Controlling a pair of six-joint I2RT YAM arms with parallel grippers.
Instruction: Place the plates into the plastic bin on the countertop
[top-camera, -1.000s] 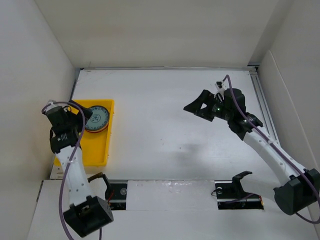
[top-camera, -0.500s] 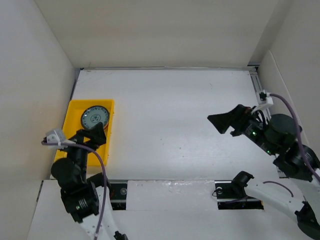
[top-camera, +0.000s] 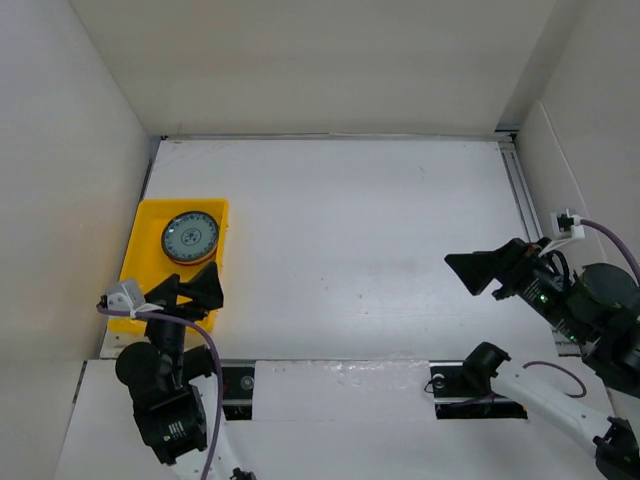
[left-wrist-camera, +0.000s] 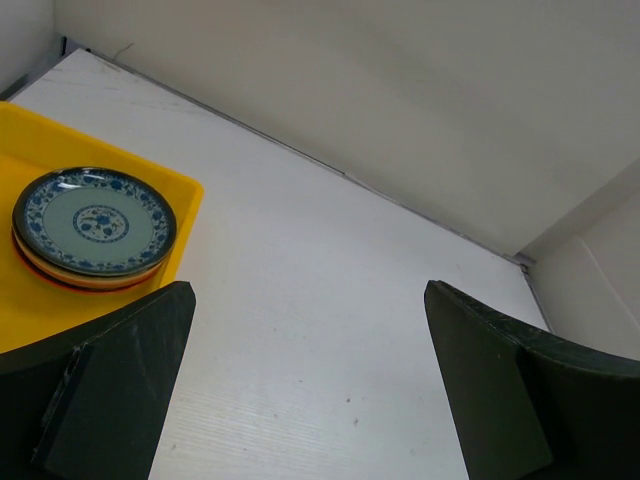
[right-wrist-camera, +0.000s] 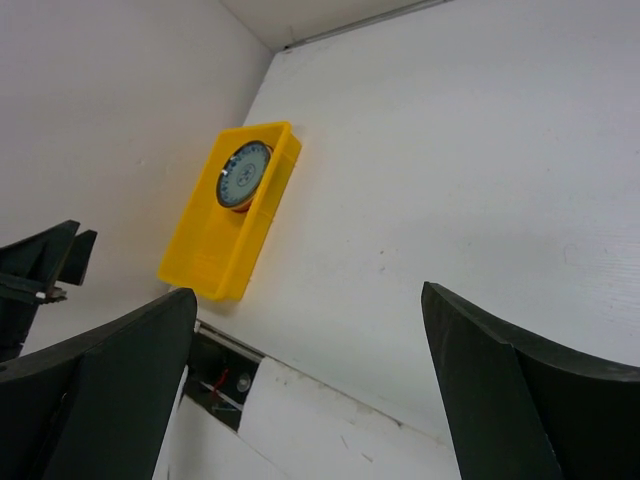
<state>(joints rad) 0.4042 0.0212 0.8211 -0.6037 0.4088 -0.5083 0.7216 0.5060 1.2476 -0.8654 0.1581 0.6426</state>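
Observation:
A stack of plates (top-camera: 190, 238) lies in the far end of the yellow plastic bin (top-camera: 145, 250) at the left of the white countertop (top-camera: 350, 220). The top plate is teal-grey with a blue pattern, and an orange rim shows beneath it. My left gripper (top-camera: 190, 290) hovers open over the bin's near end with nothing in it. The left wrist view shows the plates (left-wrist-camera: 95, 220) in the bin (left-wrist-camera: 60, 140) ahead of the open left gripper (left-wrist-camera: 308, 290). My right gripper (top-camera: 485, 272) hangs open and empty at the right. Its view has the bin (right-wrist-camera: 215, 250) and plates (right-wrist-camera: 243, 175) far off beyond the right gripper (right-wrist-camera: 308, 295).
White walls close in the left, back and right sides. A metal rail (top-camera: 525, 200) runs along the right edge. Two dark slots with the arm mounts (top-camera: 245, 385) (top-camera: 475, 385) sit at the near edge. The left arm (right-wrist-camera: 40, 270) shows in the right wrist view.
Both arms have drawn back toward the near edge. The left gripper moved from the bin's far part to its near end; the right gripper swung from mid-table to the right side.

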